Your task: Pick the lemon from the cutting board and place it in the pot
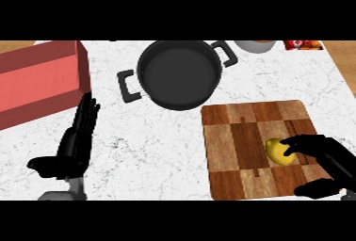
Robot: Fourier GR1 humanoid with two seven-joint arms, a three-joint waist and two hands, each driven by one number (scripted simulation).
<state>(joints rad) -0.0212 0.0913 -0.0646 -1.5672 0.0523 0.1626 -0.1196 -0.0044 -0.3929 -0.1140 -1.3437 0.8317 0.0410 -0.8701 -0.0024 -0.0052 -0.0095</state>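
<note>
One lemon lies on the cutting board, below-right of the pot. My right hand curls around it from its right; left hand rests open, farther off.

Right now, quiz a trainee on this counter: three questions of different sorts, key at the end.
1. True or false: the lemon is in the pot.
2. Which hand touches the lemon: A left hand, B right hand?
3. Fill in: the lemon lies on the ____ .
Key: 1 false, it is on the cutting board; 2 B, fingers curled over it; 3 cutting board.
</note>
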